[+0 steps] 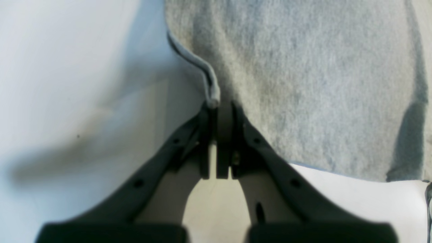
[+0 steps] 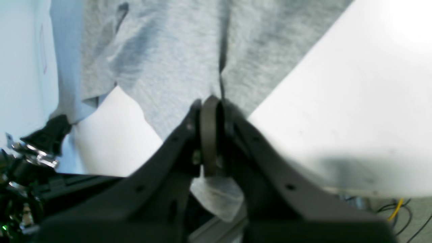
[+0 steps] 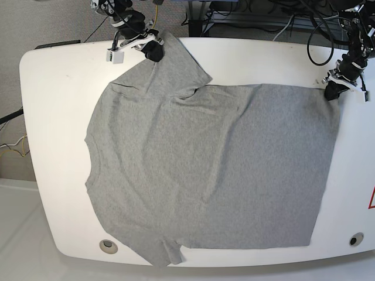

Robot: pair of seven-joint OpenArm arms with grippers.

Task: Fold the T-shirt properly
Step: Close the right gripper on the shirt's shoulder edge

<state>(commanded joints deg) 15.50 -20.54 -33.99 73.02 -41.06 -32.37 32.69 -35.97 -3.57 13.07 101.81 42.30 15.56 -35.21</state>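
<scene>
On my left wrist feed, the black left gripper is pinching with its jaws nearly together, and a rolled hem edge of the large heather-grey short-sleeved cotton T-shirt is sitting right at its tips, so I am reading it as clamped on the fabric. On the right wrist feed, the black right gripper is likewise squeezing tight on grey cloth, with a bit of fabric bunching out behind the jaws. Looking outward on the base view, the left gripper is gripping the far corner of the hem at that view's right, while the right gripper is holding the far sleeve at the upper left. The T-shirt is lying spread flat, plain side up, across the rounded white surface, neck toward the view's left and hem toward its right, the near sleeve reaching the surface's front edge.
</scene>
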